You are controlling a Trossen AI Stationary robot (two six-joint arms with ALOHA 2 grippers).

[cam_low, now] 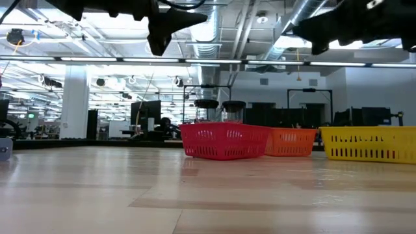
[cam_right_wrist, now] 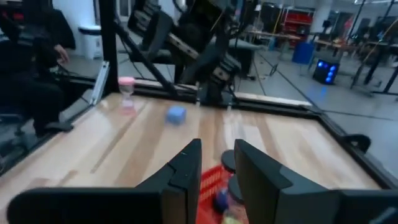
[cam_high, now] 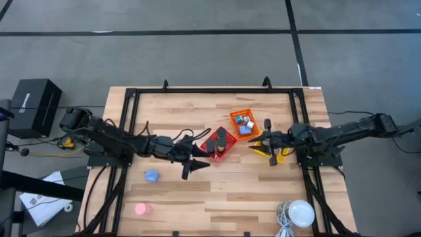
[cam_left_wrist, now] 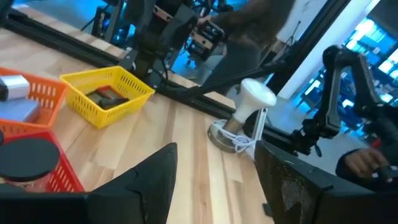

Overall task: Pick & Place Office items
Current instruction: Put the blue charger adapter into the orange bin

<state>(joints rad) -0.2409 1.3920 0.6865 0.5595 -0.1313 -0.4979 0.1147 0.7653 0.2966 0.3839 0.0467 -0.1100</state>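
With your left gripper (cam_high: 195, 164) spread and empty beside the red basket (cam_high: 212, 148) and your right gripper (cam_high: 262, 143) nearly pressed together, go for the blue block (cam_high: 152, 176) lying loose on the table (cam_high: 230, 191): it looks light and possibly soft, so pinch its flat sides gently.

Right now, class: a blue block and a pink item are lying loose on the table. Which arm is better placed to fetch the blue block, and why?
Probably the left. The left gripper hangs open near the blue block, on its own side. The right gripper sits across the table, past the red basket.
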